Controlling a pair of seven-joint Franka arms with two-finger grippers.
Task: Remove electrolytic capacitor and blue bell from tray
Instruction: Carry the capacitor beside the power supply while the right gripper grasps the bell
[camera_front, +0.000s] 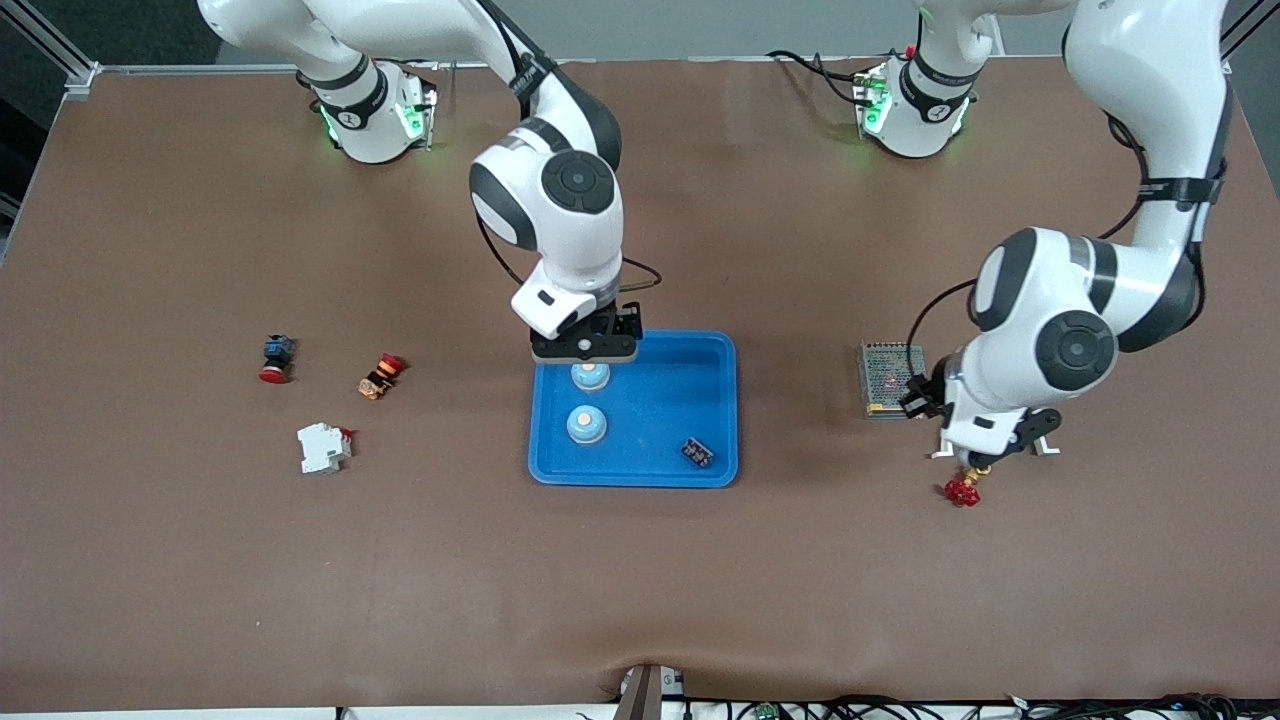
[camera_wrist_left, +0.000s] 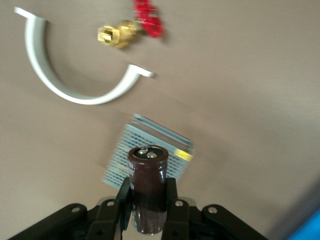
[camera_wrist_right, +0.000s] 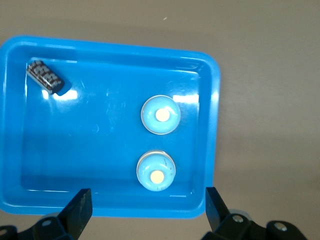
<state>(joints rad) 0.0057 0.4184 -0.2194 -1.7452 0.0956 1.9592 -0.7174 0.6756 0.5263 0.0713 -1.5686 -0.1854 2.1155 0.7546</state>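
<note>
A dark brown capacitor (camera_wrist_left: 148, 167) with two silver terminals on its top stands upright between the fingers of my left gripper (camera_wrist_left: 148, 186), which is shut on it. That gripper (camera_front: 985, 452) hangs over the table by the left arm's end; the arm hides the capacitor in the front view. Two light-blue bells (camera_front: 590, 376) (camera_front: 586, 424) sit in the blue tray (camera_front: 632, 478) at mid-table. My right gripper (camera_front: 585, 350) hovers open over the tray's edge by the robots, with nothing between its fingers (camera_wrist_right: 80, 207). The nearer bell (camera_wrist_right: 156, 171) lies just past its tips.
A small dark striped part (camera_front: 697, 452) lies in the tray's corner. A grey mesh box (camera_front: 890, 378), a red-handled brass valve (camera_front: 963, 489) and a white curved bracket (camera_wrist_left: 75, 85) lie under the left arm. Two push-buttons (camera_front: 276, 358) (camera_front: 381, 375) and a white breaker (camera_front: 323, 447) lie toward the right arm's end.
</note>
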